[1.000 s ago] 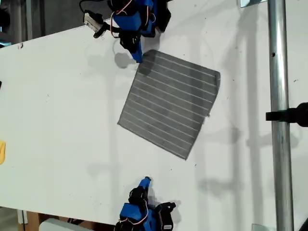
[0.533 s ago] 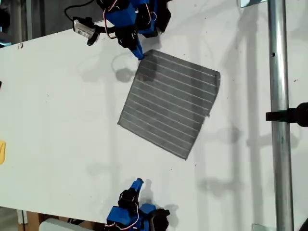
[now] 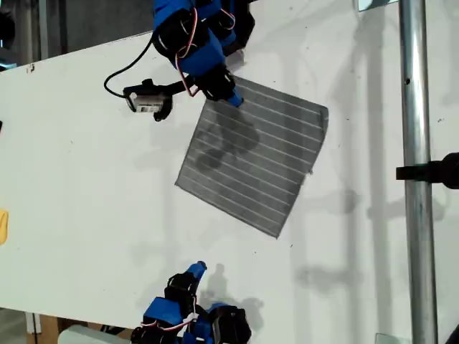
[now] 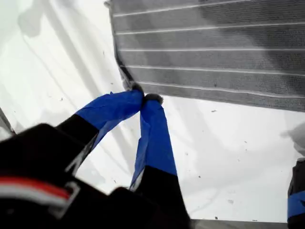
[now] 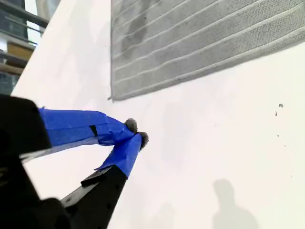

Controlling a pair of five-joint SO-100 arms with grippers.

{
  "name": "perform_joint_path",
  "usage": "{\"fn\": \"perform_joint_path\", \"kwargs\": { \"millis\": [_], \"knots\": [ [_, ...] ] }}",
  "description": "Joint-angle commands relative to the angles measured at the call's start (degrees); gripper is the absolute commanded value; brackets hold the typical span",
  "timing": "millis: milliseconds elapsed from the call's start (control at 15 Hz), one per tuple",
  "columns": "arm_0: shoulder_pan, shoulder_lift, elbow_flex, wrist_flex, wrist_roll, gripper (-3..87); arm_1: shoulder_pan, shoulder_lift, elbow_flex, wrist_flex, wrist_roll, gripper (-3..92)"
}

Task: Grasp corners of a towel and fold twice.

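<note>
Lying flat and unfolded mid-table, the towel looks soft and limp; we would pinch its corners. My first gripper and my second gripper are closed, holding nothing.

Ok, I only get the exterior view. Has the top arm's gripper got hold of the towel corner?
Observer: No. That is my first gripper. Its wrist view shows the jaws shut with no cloth between them, the tips right by a corner of the towel.
Operator: And the bottom arm?
Observer: My second gripper is shut too, over bare table, apart from the towel's nearest corner.
</note>
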Motion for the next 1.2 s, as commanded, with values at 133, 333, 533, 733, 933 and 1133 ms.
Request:
{"fn": "perform_joint_path", "kwargs": {
  "millis": [133,333,533,733,933,1133],
  "knots": [
    [2.3,-4.8,-7.0,3.2,-1.1,-2.9,-8.3,-5.6,-7.5,2.5,2.1,15.8],
    [2.5,-5.6,-6.2,2.9,-1.2,-2.9,-13.0,-15.7,-9.5,5.6,7.8,39.4],
    [2.5,-5.6,-4.9,1.7,-1.4,-2.9,-17.0,-26.6,-16.6,8.4,16.9,34.4],
    [2.7,-5.5,-3.8,1.1,-1.8,-2.9,-20.1,-36.7,-19.7,6.5,26.0,33.3],
    [3.3,-5.3,-2.0,0.1,-2.4,-2.9,-21.8,-43.8,-19.2,1.6,30.9,32.9],
    [3.3,-4.7,-1.3,0.1,-2.4,-2.9,-22.2,-49.0,-19.4,-5.5,32.9,31.7]
  ]
}}
